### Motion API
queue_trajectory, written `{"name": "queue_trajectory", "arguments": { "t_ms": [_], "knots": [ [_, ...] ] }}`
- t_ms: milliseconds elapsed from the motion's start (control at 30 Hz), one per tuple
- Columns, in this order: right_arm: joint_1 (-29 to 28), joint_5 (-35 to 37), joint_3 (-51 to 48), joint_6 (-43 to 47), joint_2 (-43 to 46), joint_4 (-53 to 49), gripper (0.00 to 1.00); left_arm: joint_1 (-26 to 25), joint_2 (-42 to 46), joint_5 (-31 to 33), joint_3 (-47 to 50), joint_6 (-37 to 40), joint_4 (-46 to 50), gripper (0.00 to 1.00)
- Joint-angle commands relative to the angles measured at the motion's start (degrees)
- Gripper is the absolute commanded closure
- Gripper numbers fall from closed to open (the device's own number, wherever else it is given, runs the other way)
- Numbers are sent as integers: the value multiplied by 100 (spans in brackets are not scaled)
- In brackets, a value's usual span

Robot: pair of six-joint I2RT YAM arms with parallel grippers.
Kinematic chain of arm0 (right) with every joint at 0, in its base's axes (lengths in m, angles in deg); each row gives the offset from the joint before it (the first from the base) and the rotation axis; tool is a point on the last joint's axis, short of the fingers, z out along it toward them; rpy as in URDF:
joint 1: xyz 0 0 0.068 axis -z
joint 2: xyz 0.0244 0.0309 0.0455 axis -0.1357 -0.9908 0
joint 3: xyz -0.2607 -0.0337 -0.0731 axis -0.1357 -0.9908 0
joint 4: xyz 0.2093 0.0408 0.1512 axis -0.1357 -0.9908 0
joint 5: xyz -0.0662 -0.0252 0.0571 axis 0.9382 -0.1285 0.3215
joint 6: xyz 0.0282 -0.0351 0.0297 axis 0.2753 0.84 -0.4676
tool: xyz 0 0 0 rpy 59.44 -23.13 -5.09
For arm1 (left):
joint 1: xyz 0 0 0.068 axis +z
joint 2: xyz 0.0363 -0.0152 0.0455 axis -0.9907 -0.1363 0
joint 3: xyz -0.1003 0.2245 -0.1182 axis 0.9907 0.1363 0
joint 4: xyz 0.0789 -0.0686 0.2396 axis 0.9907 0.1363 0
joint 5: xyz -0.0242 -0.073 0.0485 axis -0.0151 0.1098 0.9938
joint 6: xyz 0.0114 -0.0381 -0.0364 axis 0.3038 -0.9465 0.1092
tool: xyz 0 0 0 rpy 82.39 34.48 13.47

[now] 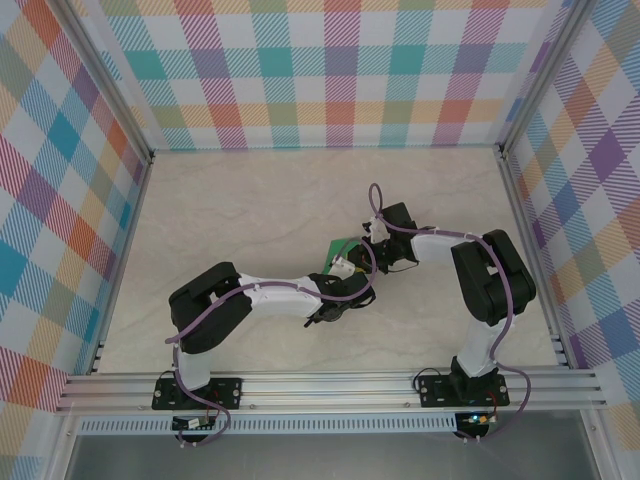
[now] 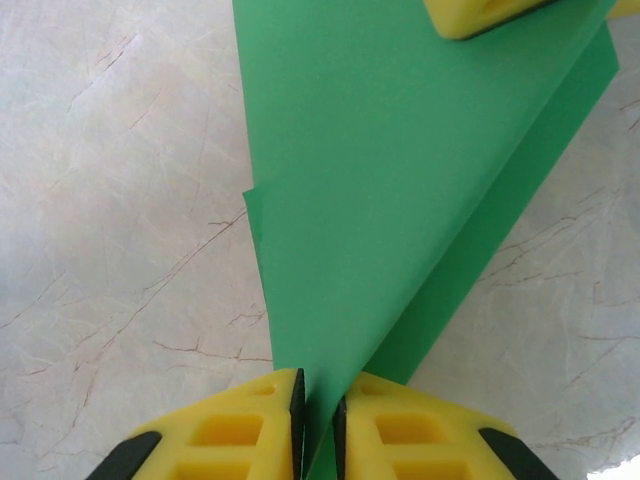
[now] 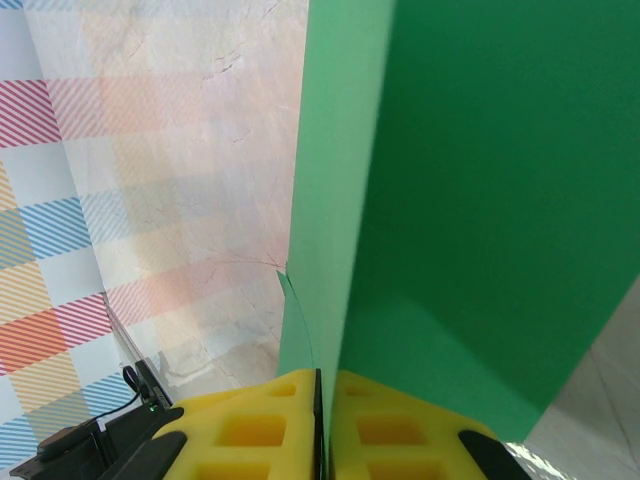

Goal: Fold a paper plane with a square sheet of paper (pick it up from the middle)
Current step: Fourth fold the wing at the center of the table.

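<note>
At the near edge of the pale marble-patterned bench [image 1: 230,200], a silver aluminium rail [image 1: 330,385] carries both arm bases. The two arms lean inward to meet over the bench's middle, a little right of centre. The left gripper [image 2: 318,405] has its yellow foam fingers [image 2: 230,435] pinched narrow on the near point of the thin bright-green square sheet of paper [image 2: 370,160]. The sheet is already creased into overlapping panels and appears lifted off the bench. From the opposite end the right gripper [image 3: 323,405] is likewise clamped on the sheet's edge. Gripped at two ends like this, the sheet is probably meant to be taut, so a crease can be run or a flap turned without sagging. It hangs well apart from every bench edge and from the checked pastel walls [image 1: 340,70]. Judged from above, the far half of the bench offers open room, while the near side is crowded by the arms' own links.
</note>
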Motion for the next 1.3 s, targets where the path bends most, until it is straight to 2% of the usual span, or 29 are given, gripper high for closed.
{"name": "queue_trajectory", "arguments": {
  "t_ms": [0, 100, 233, 333, 433, 533, 867, 1100, 1267],
  "knots": [
    [-31, -5, 117, 108, -4, -134, 90, -83, -116, 158, -103, -69, 128, 86],
    [-33, -13, 107, 116, 17, -150, 90, -74, -102, 190, -113, -72, 145, 89],
    [-35, -18, 57, 118, 118, -160, 90, -74, -13, 37, -70, -39, 48, 100],
    [-41, -8, -32, 141, 312, -209, 86, -74, 103, -91, -10, -36, 20, 100],
    [-37, 140, -151, 181, 606, -356, 76, -74, 338, -422, 210, -51, -166, 100],
    [-32, 217, -298, 235, 887, -459, 71, -74, 585, -724, 428, -161, -277, 100],
    [-190, 30, -533, 65, 1055, -352, 49, -92, 1001, -973, 840, -337, -346, 100],
    [-422, 160, -405, -113, 1014, -338, 43, -135, 846, -909, 736, -260, -265, 100],
    [-458, 162, -225, -159, 777, -383, 43, -162, 808, -856, 708, -215, -269, 100]
  ]
}}
